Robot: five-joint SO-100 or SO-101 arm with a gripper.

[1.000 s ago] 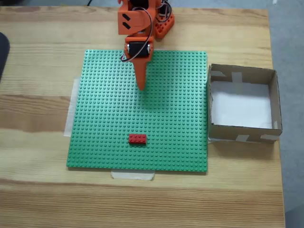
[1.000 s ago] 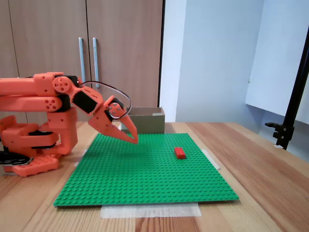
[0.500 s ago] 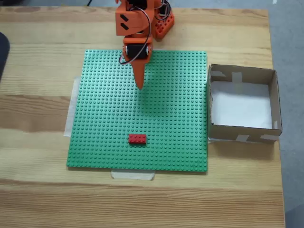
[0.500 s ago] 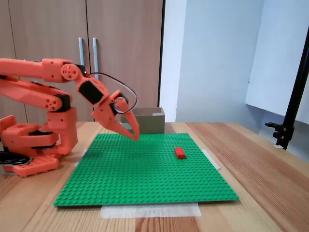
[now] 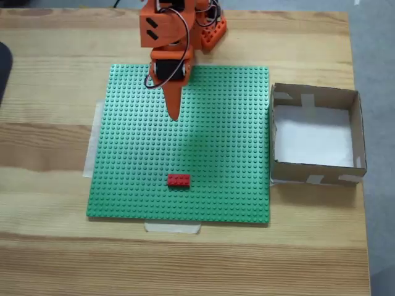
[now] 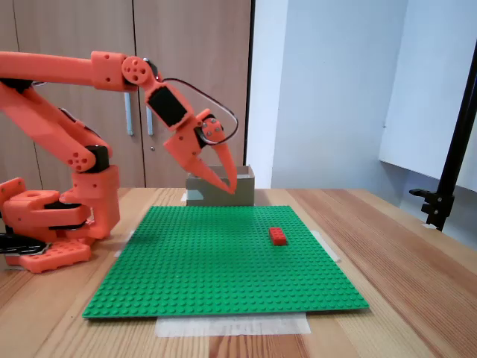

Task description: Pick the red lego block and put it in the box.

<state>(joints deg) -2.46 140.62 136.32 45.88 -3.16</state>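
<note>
No writing or brand can be read on anything in either fixed view; the wooden table (image 5: 49, 68) fills the frame from above, with bare wood along its left side and bottom; the green baseplate (image 5: 222, 148) lies in the centre, pale tape strips (image 5: 172, 227) showing at its lower and left edges; the orange arm (image 6: 67, 127) stands at the left of the side view, its base at the top centre of the view from above; the box (image 5: 357, 132) sits at the right, just beside the baseplate's right edge and close to the table's right edge, its white bottom bare; the gripper (image 5: 173, 112) hangs above the baseplate's upper part, tips pointing down, the jaws pressed together with nothing between them; the red lego block (image 5: 179, 180) rests on the baseplate's lower centre, well apart from the gripper, open green studs all round it.
</note>
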